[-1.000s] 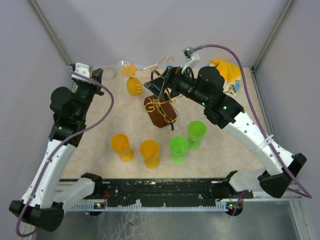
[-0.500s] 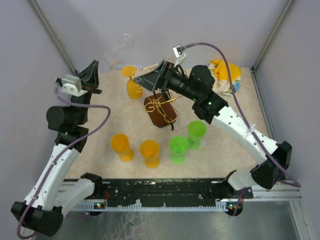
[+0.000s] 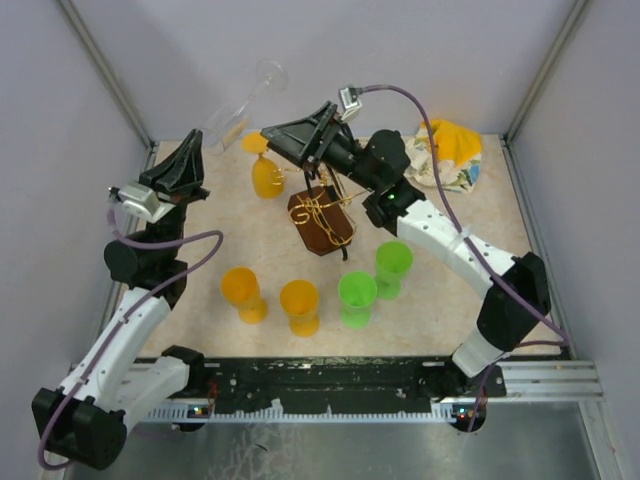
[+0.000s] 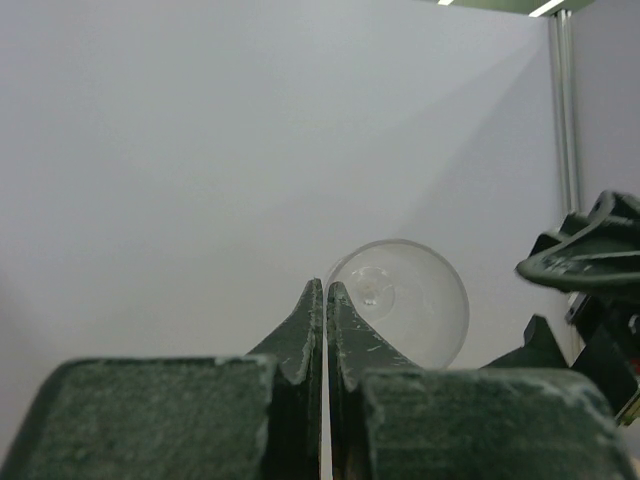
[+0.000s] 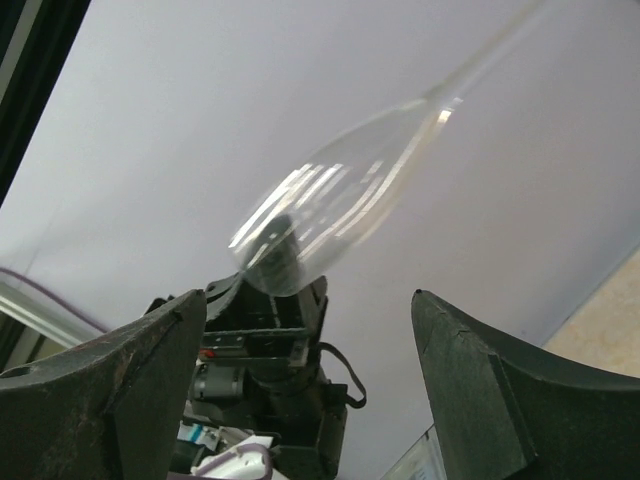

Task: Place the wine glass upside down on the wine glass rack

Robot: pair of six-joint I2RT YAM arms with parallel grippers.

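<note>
So the wine glass [image 3: 232, 112] is plain clear glass, with a long thin stem and a narrow tulip-ish bowl. It's up in the air at the back left of the table, tilted against the pale back wall. The foot points up and away, and the bowl end is down toward the left gripper [image 3: 191, 145]. That gripper is pinched fully closed, and from its own camera the fingers look to be nipping the bowl's rim, with the round bowl seen end-on just past the tips.

The right gripper [image 3: 280, 145] has its jaws spread wide with nothing in them. It's aimed across at the glass from the right. From the right wrist view the bowl sits between the two fingers but well beyond them, not touching.

The wine glass rack [image 3: 322, 222] is the gold curly wire thing on a dark brown wooden base, roughly mid-table. The glass is well apart from it, off to the back left. The right arm reaches right over the rack's back side, so part of the wire is hidden.

Other stuff:
- An orange plastic goblet [image 3: 265, 172] is just left of the rack, below the right gripper. I can't tell if it's hanging or standing.
- Two more orange goblets [image 3: 243, 292] [image 3: 300, 305] and two green ones [image 3: 357, 298] [image 3: 392, 265] stand nearer the front.
- A yellow cloth [image 3: 452, 142] is bunched in the back right corner.
</note>
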